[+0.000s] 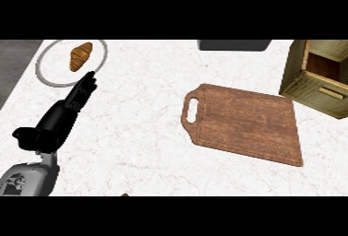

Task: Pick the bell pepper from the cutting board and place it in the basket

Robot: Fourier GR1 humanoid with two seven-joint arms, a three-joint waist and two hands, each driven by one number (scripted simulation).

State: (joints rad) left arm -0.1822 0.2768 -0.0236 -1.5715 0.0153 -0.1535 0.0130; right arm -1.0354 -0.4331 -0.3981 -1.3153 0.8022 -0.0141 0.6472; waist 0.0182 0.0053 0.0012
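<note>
Marble-patterned surface (149, 138) carried a wooden cutting board (245, 122) right of centre, and that board lay bare: no bell pepper showed on it or anywhere else in the head view. No basket could be made out with certainty either; a dark, flat-edged object (234, 44) sat at twelve o'clock, cut off by the frame, and I could not tell what it was. A wooden cabinet-like box (318, 76) stood at about two o'clock, just beyond the board's far corner.

As a judgement, the step in hand could not be read plainly, since the pepper was out of sight. Doing it well would call for finding the pepper before any reach, then carrying it clear of the board's raised edge and the box.

Only the left hand (75, 103) showed, at nine o'clock, with its grey forearm (27, 177) entering from the lower left corner. It lay stretched along the surface toward one o'clock, fingers (87, 83) straight and pressed together, holding nothing, their tips just at the rim of a round plate (42, 69) that bore a croissant (80, 56). The right hand did not show at all.
</note>
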